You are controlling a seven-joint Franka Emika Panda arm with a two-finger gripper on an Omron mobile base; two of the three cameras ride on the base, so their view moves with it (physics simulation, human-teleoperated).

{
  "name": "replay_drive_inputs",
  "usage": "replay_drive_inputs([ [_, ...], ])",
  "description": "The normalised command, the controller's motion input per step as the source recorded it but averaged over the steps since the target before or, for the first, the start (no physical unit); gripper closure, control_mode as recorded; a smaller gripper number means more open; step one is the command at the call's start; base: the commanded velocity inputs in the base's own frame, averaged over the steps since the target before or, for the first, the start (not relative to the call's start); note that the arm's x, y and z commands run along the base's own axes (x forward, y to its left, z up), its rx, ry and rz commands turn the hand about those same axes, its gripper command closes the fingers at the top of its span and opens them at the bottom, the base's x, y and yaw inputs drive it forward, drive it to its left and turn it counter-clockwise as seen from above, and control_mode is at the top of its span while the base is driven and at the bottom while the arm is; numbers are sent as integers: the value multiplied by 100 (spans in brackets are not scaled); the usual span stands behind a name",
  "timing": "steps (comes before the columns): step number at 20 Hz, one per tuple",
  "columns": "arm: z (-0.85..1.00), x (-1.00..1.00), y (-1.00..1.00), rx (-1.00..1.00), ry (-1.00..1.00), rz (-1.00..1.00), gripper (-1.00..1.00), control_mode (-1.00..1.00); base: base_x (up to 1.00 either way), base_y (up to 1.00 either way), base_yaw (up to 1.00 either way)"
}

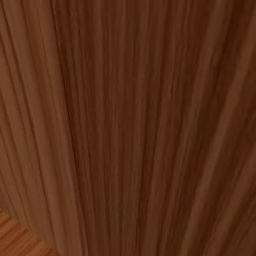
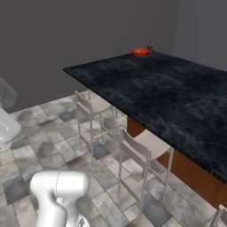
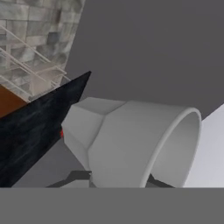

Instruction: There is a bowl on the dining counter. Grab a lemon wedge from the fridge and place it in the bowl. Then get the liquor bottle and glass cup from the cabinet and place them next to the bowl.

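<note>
In the hand view the glass cup (image 3: 131, 144), a pale grey-white tumbler, lies across the picture with its open mouth to the right. My gripper (image 3: 116, 179) is shut on it, and a dark fingertip (image 3: 78, 176) shows outside its wall and another inside its mouth. In the right base view the same cup (image 2: 5, 94) shows faintly at the left edge, well away from the dining counter (image 2: 168, 97). The red bowl (image 2: 140, 52) sits at the counter's far end. The dark liquor bottle (image 2: 150, 44) stands upright just right of it. A corner of the counter (image 3: 35, 127) shows behind the cup.
Pale stools (image 2: 91, 111) (image 2: 144, 153) stand along the counter's near side on a grey tiled floor (image 2: 40, 146). A brown wooden panel (image 1: 128, 125) stands very close in front of the left base camera. A grey wall (image 2: 66, 40) is behind the counter.
</note>
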Motion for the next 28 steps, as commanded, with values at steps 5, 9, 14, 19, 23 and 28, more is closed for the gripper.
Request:
replay_drive_inputs([
  [5, 0, 0, 0, 0, 0, 0, 100, 100, 100, 23, -16],
  [9, 0, 0, 0, 0, 0, 0, 100, 100, 100, -42, 4],
  [14, 0, 0, 0, 0, 0, 0, 100, 100, 100, 3, 4],
  [19, 0, 0, 0, 0, 0, 0, 100, 100, 99, 95, -16],
  [23, 0, 0, 0, 0, 0, 0, 100, 100, 84, 100, -26],
  [28, 0, 0, 0, 0, 0, 0, 100, 100, 19, 95, -27],
])
